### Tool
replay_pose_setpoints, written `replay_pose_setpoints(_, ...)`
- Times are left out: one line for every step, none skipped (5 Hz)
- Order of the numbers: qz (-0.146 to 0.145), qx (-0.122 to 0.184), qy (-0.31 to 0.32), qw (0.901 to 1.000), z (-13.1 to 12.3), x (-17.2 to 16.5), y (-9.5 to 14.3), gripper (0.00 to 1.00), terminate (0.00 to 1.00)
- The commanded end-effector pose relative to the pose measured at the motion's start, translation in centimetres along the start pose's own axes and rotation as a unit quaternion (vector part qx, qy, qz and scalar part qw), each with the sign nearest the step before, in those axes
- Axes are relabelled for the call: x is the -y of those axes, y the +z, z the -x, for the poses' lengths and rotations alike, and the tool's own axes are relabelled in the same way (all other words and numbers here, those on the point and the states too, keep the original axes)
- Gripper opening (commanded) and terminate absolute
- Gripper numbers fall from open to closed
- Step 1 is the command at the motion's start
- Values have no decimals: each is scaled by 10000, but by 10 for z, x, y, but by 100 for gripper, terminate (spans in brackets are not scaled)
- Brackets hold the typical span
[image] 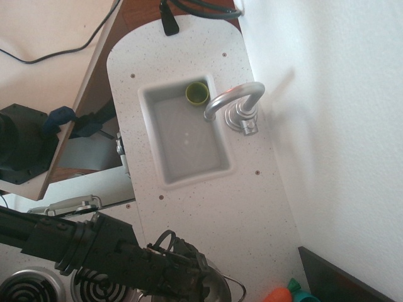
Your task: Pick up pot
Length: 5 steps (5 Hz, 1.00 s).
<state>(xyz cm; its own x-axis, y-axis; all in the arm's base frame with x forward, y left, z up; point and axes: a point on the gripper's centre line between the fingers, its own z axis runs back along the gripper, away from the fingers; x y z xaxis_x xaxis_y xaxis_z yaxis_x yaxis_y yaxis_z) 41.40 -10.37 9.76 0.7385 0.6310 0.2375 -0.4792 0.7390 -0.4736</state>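
Treating the pot (217,286) as light, rigid, slick steel at the bottom centre of the frame, you'd do best pinching the rim or a wire handle (238,286). The gripper (182,277) covers it; can't tell whether it's open or clamped.

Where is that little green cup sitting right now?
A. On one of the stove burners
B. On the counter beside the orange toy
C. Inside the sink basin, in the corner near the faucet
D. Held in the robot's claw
C. The green cup stands inside the sink, in the corner of the basin close to the faucet, well away from the claw at the bottom of the picture.
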Motion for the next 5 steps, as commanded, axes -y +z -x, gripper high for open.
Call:
replay_pose_setpoints(0, 0, 0, 10000, 0, 0, 0, 100, 0)
replay_pose_setpoints(-440, -511, -278, 9973, -1, 2, -13, 100, 0)
replay_pose_setpoints(-712, -753, -469, 9935, 2, -2, -21, 100, 0)
replay_pose_setpoints(-626, -719, -528, 9940, 3, -5, -22, 100, 0)
replay_pose_setpoints(-564, -617, -534, 9951, 2, -6, -22, 100, 0)
